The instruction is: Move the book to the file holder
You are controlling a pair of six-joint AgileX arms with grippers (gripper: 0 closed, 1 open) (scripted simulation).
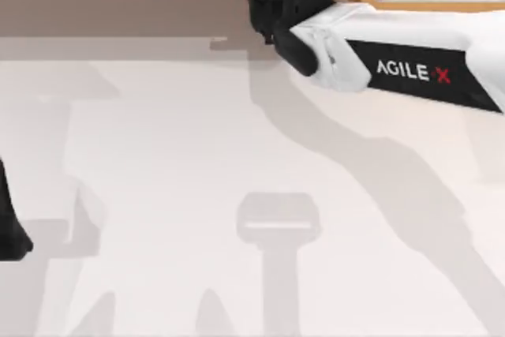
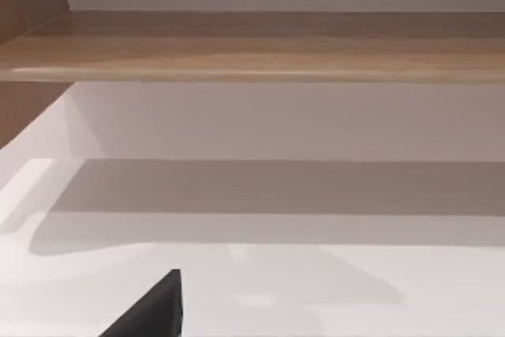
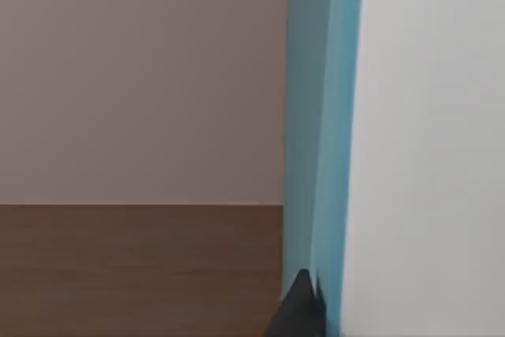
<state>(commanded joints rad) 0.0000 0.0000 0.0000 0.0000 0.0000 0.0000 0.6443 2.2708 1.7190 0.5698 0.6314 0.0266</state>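
A: Where is the thin light blue book (image 3: pixel 319 116) seen?

B: Upright in the right wrist view, pressed against a black fingertip (image 3: pixel 298 309); it seems to be held by the right gripper (image 1: pixel 272 13), reached to the table's far edge. The grip itself cannot be confirmed.

A: What could go wrong?

B: A thin held edge could slip or tilt, it is judged.

A: The left gripper (image 2: pixel 150 313)?

B: Parked at the left; its jaws cannot be told.

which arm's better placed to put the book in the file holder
Right: its wrist view shows the book right at its jaws, and the arm reaches to the table's far edge. The left gripper sits at the left edge.
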